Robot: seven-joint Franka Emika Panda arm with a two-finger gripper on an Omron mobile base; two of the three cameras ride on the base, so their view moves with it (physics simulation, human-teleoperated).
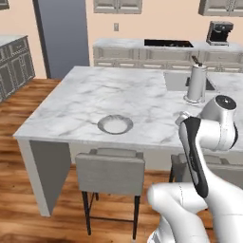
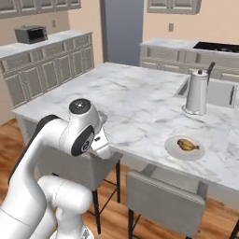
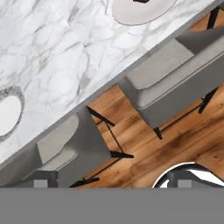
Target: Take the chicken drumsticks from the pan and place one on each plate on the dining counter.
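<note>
The dining counter [image 1: 95, 95] is a broad island of white, grey-veined marble standing on a wood-plank floor [image 1: 28, 209], with grey chairs [image 1: 110, 172] tucked under its near edge. On the near left of the top sits one grey plate [image 1: 115, 124] with a ridged rim and a bare pale centre. Further right, near the same edge, a second plate [image 2: 184, 148] carries a golden-brown chicken drumstick [image 2: 187, 145] lying across its middle. Behind that plate a tall silver kettle [image 2: 196, 94] stands upright beside the sink [image 2: 219, 92] recessed into the far right of the marble. Against the far peach wall runs a second counter with grey cabinets and a black cooktop [image 1: 168, 43]; a dark coffee machine [image 1: 219, 32] stands at its right end, and a tall grey door [image 1: 61, 35] stands to the left. A microwave [image 2: 31, 34] rests on the side counter at far left. The gripper [image 3: 111, 183] hangs over the near counter edge and the chairs, looking down at floor and marble, its jaws spread wide with nothing between them.
</note>
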